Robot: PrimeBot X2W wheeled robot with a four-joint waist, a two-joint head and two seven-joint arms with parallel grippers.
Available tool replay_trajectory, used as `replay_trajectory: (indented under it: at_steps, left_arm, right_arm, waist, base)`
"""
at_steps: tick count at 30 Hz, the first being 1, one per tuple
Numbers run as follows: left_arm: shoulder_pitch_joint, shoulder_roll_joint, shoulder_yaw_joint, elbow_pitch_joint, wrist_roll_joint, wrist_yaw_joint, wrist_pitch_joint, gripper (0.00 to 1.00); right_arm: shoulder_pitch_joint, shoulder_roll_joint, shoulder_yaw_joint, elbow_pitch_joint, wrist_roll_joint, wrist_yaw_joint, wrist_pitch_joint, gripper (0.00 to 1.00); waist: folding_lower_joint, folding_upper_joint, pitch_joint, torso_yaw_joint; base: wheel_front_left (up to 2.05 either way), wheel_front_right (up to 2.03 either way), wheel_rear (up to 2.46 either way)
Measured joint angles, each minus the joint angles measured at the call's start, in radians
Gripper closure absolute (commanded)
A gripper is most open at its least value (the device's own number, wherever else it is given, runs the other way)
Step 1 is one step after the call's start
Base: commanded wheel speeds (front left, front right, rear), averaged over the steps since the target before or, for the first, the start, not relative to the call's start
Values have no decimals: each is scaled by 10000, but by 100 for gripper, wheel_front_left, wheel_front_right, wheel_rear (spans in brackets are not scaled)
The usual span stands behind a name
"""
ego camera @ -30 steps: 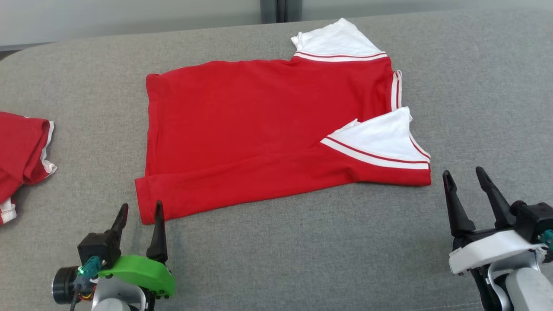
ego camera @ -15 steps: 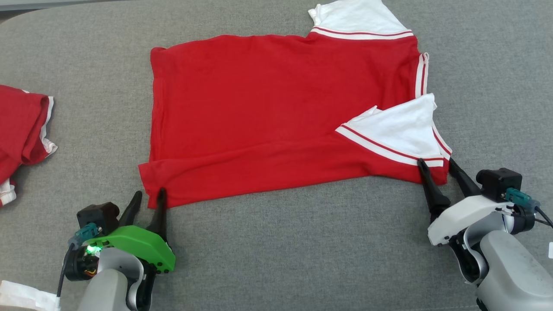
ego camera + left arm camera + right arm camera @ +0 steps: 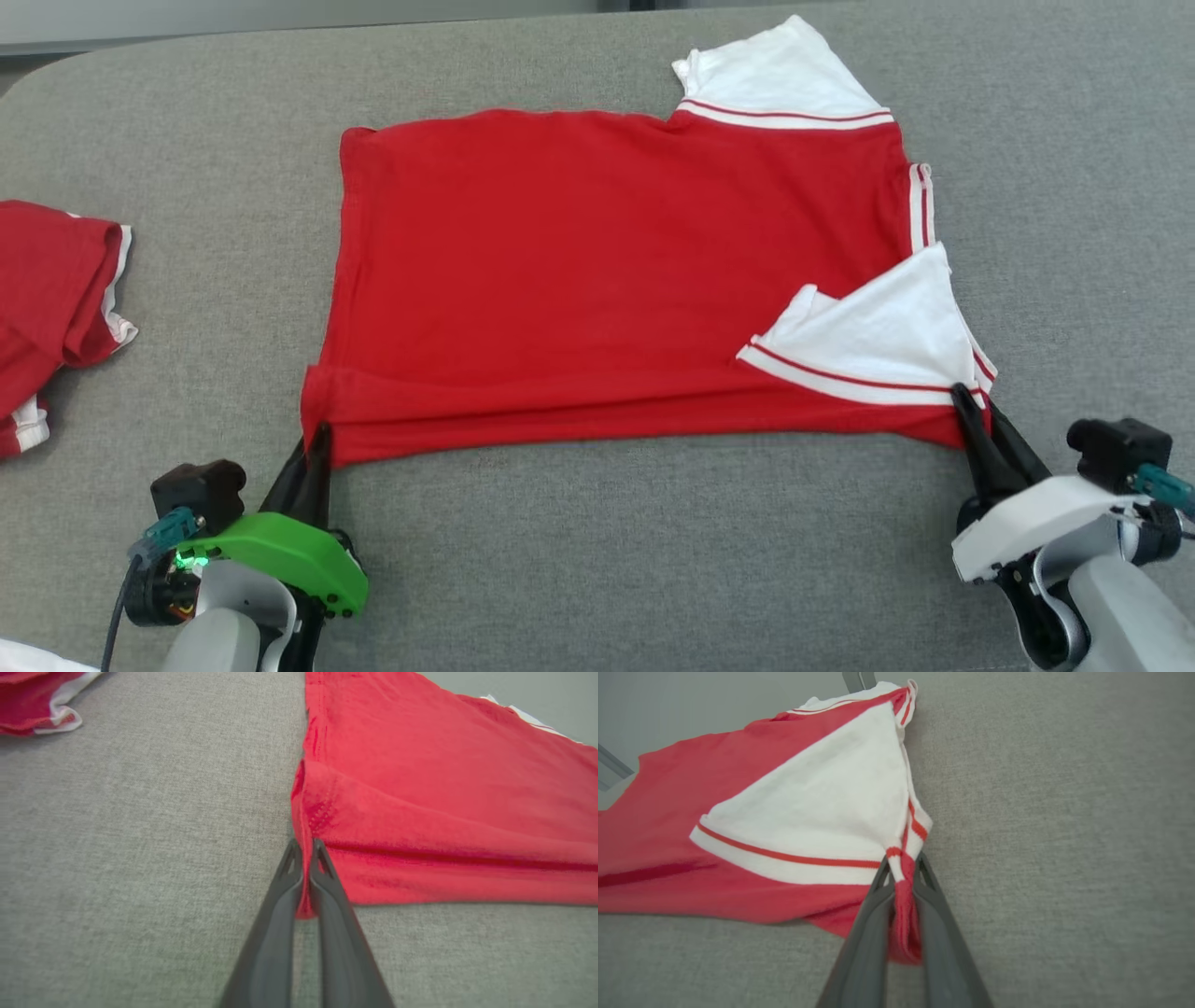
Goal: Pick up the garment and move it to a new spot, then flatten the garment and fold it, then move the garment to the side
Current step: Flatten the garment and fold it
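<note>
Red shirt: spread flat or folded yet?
The red shirt lies mostly spread, near edge doubled over; left gripper and right gripper pinch its near corners.

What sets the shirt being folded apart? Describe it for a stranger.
On the grey surface, look to the middle: the shirt lies spread flat, red with white sleeves. The left gripper and right gripper pinch its near corners; the crumpled red garment at the left edge lies untouched.

free: grey fabric-covered desk (image 3: 607,560) bare at 6 and 3 o'clock | centre: flat red-and-white shirt (image 3: 579,271) | obstacle: crumpled red-and-white cloth heap (image 3: 56,299) at 9 o'clock
</note>
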Motion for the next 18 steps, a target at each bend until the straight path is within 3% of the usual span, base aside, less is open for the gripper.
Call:
replay_trajectory:
  at_steps: [10, 11, 12, 13, 18]
  left_arm:
    - [1870, 336, -15, -1522, -376, 428, 1722, 100]
    - [2013, 347, -42, -1666, -401, 443, 1843, 100]
    - [2136, 345, -71, -1845, -405, 497, 1921, 77]
    - [2203, 341, -90, -1962, -385, 571, 1929, 0]
    - [2291, 313, -40, -2729, 0, 1024, 1231, 0]
  right_arm:
    - [2688, 779, -897, -1597, -282, 0, -12, 100]
    - [2795, 813, -913, -1638, -324, 0, -12, 85]
    - [2835, 821, -936, -1662, -405, 0, -12, 42]
    - [2837, 815, -961, -1703, -495, -4, -13, 0]
    - [2577, 719, -1348, -2575, -1333, -12, -17, 0]
  waist:
    - [0, 0, -574, -374]
    - [0, 0, -620, -424]
    - [0, 0, -670, -470]
    - [0, 0, -705, -503]
    - [0, 0, -854, -628]
  base:
    - [0, 0, 0]
    - [0, 0, 0]
    - [0, 0, 0]
    - [0, 0, 0]
    - [0, 0, 0]
